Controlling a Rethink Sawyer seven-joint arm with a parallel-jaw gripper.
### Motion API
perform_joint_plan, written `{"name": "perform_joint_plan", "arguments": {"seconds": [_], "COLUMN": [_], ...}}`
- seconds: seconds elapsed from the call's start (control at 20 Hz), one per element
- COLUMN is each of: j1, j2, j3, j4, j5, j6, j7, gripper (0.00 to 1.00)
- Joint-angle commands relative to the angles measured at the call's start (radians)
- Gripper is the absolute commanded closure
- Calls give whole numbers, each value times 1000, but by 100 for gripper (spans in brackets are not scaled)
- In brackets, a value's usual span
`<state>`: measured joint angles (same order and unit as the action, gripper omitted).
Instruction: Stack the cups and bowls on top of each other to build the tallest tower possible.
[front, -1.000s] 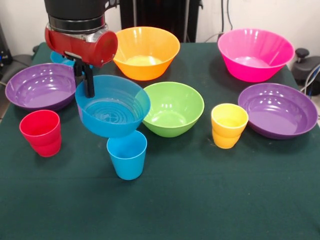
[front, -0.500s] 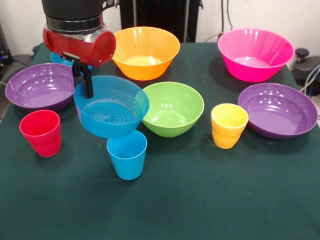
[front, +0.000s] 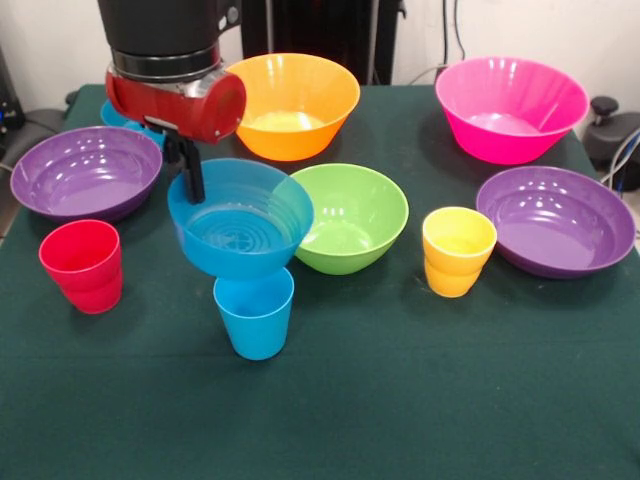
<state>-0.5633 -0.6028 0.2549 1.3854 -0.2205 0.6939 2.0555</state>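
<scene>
Shifted across now, the blue bowl (front: 240, 222) hangs right over the blue cup (front: 254, 312), its base still above the cup's mouth. Gripper (front: 190, 175) pinches the rim at ten o'clock, so the bowl could tilt; released off-centre, it may slide off, toppling toward the green bowl (front: 350, 218) at two o'clock.

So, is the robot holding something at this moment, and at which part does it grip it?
Yes. The pincer holds a small blue bowl by its rim, on the side nearest the purple bowl, above the blue cup.
</scene>
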Motion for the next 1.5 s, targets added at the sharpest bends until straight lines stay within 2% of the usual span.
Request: {"name": "perform_joint_plan", "arguments": {"seconds": [0.05,0.35,1.0,1.5], "j1": [-1,9,22,4], "j2": [77,96,169,182], "j3": [79,80,92,99], "j4": [83,70,-74,-73], "j5": [-83,-90,-89,-97], "j6": [-67,-99,-28,-57], "j7": [-134,-123,-179,-193], "gripper": [100,100,100,100]}}
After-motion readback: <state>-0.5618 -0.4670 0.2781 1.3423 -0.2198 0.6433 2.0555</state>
